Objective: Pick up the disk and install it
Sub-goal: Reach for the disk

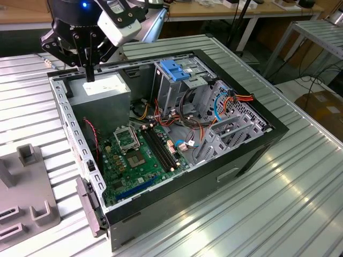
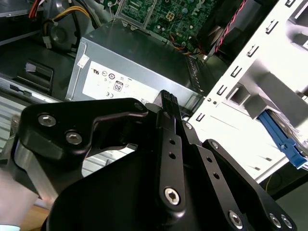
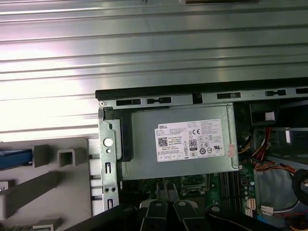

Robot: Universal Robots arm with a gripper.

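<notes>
My gripper point(image 1: 90, 74) hangs over the back left corner of the open computer case point(image 1: 252, 140), above the grey power supply point(image 1: 103, 90). Its black fingers are pressed together and hold nothing, as both wrist views show point(image 2: 166, 99) point(image 3: 167, 188). A bright blue plastic edge point(image 3: 14, 159) lies on the grey fixture point(image 3: 53, 178) outside the case wall. It looks like the disk's carrier rail, with the rest of the disk cut off. The same blue edge point(image 2: 284, 147) shows past the pale case wall in the second wrist view. The gripper is well apart from it.
A blue bracket point(image 1: 174, 69) sits on top of the metal drive cage point(image 1: 167, 92) inside the case. The green motherboard point(image 1: 140, 155) and loose cables point(image 1: 228, 101) fill the case floor. The case rests on a ribbed metal table point(image 1: 278, 209). The grey fixture point(image 1: 24, 184) stands at the exterior view's left.
</notes>
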